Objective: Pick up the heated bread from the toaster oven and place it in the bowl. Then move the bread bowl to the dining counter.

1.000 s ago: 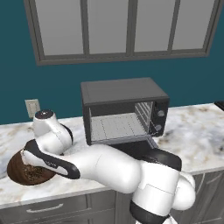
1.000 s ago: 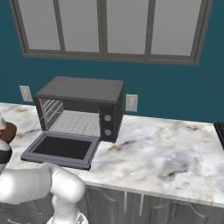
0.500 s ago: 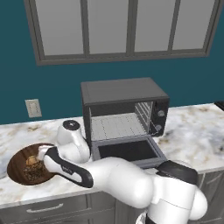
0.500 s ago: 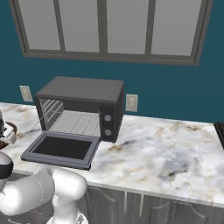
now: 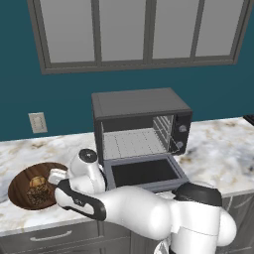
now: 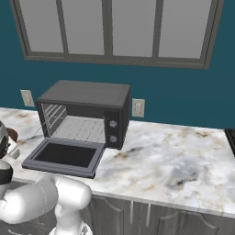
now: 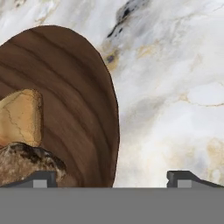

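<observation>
The wooden bowl sits on the marble counter, left of the toaster oven. Inside it lie the heated bread, dark and speckled, and a lighter golden-tan piece. The oven's door hangs open over a bare wire rack. My gripper hovers at the bowl's right rim, open and holding nothing. In the hand view the bowl takes up the left, with the heated bread near one fingertip. The gripper straddles the rim. The dining counter is out of view.
The marble counter stretches wide to the right of the toaster oven. Its open door juts toward the counter's front edge. Wall outlets and a window sit behind. My white arm crosses in front of the door.
The hand has swung rightward from over the bowl to its right rim, uncovering the bowl and both bread pieces. The jaws stayed open. The base has not moved.
</observation>
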{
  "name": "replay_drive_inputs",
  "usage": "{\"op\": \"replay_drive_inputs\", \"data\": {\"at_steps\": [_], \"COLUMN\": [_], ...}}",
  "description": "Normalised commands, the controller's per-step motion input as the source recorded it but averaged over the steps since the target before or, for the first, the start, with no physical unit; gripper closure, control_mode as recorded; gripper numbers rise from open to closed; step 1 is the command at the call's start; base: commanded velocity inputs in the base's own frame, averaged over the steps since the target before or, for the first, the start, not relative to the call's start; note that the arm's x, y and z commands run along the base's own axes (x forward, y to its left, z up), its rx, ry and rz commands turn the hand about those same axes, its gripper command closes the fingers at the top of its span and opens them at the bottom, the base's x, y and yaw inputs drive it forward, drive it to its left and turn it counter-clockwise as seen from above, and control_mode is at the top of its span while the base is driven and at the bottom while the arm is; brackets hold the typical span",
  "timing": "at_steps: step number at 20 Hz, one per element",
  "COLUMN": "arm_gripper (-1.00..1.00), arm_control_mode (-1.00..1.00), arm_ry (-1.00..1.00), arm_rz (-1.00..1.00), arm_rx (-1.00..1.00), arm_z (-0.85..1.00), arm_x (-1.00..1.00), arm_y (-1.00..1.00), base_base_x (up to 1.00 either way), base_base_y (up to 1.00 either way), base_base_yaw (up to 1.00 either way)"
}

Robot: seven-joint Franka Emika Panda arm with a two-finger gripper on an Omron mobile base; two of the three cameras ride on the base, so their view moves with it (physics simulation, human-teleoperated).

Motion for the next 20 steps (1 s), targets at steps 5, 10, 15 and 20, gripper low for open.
{"op": "replay_drive_inputs", "data": {"at_steps": [5, 10, 15, 20], "arm_gripper": [-1.0, 1.0, 1.0, 1.0], "arm_control_mode": [-1.0, -1.0, -1.0, -1.0], "arm_ry": [0.0, 0.0, 0.0, 0.0], "arm_rz": [-0.08, -0.03, 0.0, 0.0], "arm_rx": [0.02, 0.01, 0.0, 0.0], "arm_z": [-0.21, -0.06, -0.01, 0.0], "arm_x": [0.28, 0.2, 0.03, 0.0], "arm_y": [0.06, 0.14, 0.02, 0.0], "base_base_x": [0.0, 0.0, 0.0, 0.0], "base_base_y": [0.0, 0.0, 0.0, 0.0], "base_base_yaw": [0.0, 0.0, 0.0, 0.0]}}
